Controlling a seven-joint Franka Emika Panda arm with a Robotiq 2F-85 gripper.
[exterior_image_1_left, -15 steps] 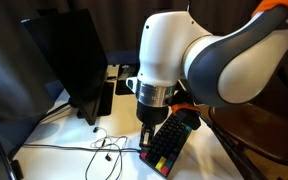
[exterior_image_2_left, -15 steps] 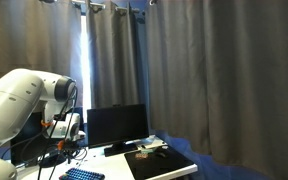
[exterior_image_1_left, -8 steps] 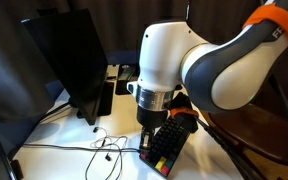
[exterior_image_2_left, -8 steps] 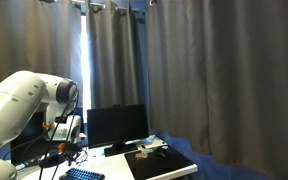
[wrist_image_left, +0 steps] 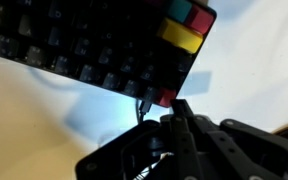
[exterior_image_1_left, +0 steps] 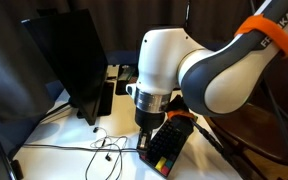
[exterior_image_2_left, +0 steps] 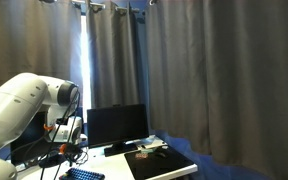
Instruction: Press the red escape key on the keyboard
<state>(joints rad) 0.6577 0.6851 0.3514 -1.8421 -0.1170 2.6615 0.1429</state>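
fingers pinched together, holding nothing, my gripper (wrist_image_left: pixel 174 113) hangs right at the red escape key (wrist_image_left: pixel 167 98) on the keyboard (wrist_image_left: pixel 74 50) corner. best to push straight down, short and gentle, keeping clear of the yellow cap (wrist_image_left: pixel 181 37).

Arm (exterior_image_1_left: pixel 219 65) bent fwd, wrist (exterior_image_1_left: pixel 149 96) pointing down, end effector (wrist_image_left: pixel 173 108) vertical w/ fingers pinched tog.
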